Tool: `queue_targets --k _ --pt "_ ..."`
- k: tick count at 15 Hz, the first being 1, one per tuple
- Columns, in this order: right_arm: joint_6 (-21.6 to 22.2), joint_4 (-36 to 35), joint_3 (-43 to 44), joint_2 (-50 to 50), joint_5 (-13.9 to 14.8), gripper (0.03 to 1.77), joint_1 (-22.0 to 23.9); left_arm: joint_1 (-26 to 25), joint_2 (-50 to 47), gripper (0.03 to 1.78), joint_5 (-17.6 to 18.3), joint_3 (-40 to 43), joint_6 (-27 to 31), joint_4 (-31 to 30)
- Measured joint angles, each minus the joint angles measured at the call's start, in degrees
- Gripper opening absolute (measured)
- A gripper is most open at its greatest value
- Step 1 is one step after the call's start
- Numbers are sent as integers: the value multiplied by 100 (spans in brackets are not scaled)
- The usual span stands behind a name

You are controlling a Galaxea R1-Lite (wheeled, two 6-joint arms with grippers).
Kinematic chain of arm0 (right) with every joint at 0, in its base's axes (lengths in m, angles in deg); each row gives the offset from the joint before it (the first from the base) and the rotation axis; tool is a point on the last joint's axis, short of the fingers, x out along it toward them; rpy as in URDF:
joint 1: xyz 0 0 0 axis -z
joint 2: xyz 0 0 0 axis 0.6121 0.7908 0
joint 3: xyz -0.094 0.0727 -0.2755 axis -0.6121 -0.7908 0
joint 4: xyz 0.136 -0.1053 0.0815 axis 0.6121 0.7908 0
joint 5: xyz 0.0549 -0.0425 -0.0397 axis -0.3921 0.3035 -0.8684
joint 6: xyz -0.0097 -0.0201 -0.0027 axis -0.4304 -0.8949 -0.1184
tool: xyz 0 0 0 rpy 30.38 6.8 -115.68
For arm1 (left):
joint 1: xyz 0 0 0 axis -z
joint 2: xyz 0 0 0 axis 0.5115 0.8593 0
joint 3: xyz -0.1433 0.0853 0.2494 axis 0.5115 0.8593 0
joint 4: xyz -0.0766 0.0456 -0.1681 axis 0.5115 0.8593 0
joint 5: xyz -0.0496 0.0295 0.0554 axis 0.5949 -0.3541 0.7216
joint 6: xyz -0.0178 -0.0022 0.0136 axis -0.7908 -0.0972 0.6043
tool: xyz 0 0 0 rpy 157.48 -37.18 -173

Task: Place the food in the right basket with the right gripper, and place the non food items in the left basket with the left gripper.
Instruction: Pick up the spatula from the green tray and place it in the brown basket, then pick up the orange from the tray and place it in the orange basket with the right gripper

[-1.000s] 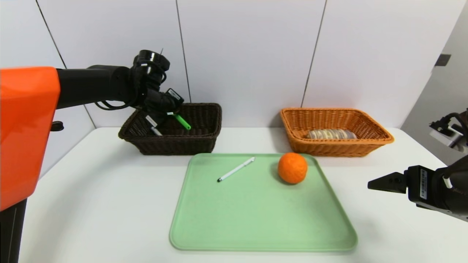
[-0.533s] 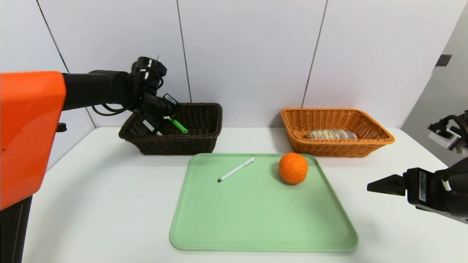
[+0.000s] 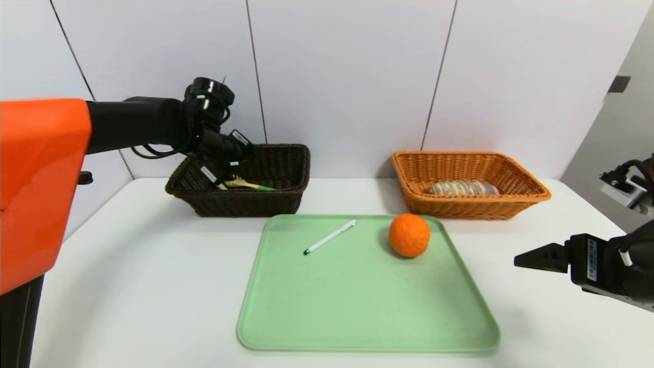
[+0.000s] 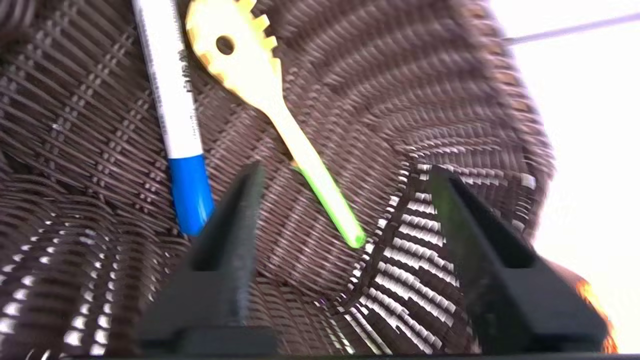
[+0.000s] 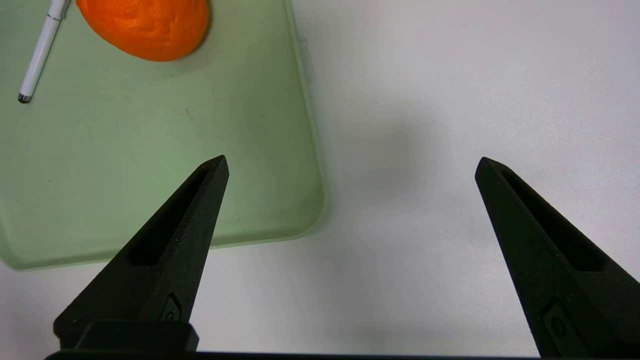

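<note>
**Hovering left gripper over dark basket, spoon lying inside**

Head view: left gripper (image 3: 220, 171) at upper left of frame, over the left basket (image 3: 286, 202); its fingers are half hidden by the wrist and rim, so spread is hard to read here. Pasta spoon (image 3: 250, 184) shows only as a yellow-green sliver above the rim. Right basket (image 3: 511, 207) at upper right holds the striped roll (image 3: 462, 187), partly hidden by the front rim. Orange fruit (image 3: 409, 234) and thin pen (image 3: 330, 236) sit apart on the green tray (image 3: 357, 317), centre. Right gripper (image 3: 529, 257) at right edge, one finger visible, arm cut off.

Left wrist view: left gripper (image 4: 345, 200) jaws apart, holding nothing. Pasta spoon (image 4: 270, 100) lies on the weave beside the blue-capped marker (image 4: 172, 110), partly seen from the head; marker top cropped.

Right wrist view: right gripper (image 5: 350, 165) spread wide, empty, above white table (image 5: 450, 100) by the tray (image 5: 150, 175) corner. Orange fruit (image 5: 145, 25) and pen (image 5: 40, 55) cropped at upper left.
</note>
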Motion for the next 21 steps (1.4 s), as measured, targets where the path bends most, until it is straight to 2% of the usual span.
queue_targets --k 2,5,7,9,13,16,19,21 --pt "72 -144 141 0 -45 171 -18 78 -369 133 -16 5 466 -5" --pt "612 -836 450 106 -201 171 -226 402 -1056 145 -156 93 1825 69" --pt "681 -924 633 284 -218 171 -319 540 -1447 150 -215 245 2464 91" --pt "708 -913 806 502 -216 171 -455 706 -1825 155 -199 763 2899 83" --pt "717 -574 1575 1206 -130 171 -761 1050 -2782 161 -190 2634 3786 -196" --pt "712 124 2344 1901 24 171 -1041 1172 -3658 164 -182 3880 3958 -416" --pt "690 350 2884 2661 505 171 -1290 1224 -4413 166 -171 4743 3902 -479" --pt "690 378 3251 3157 724 171 -1373 1226 -4756 167 -123 5102 3841 -480"
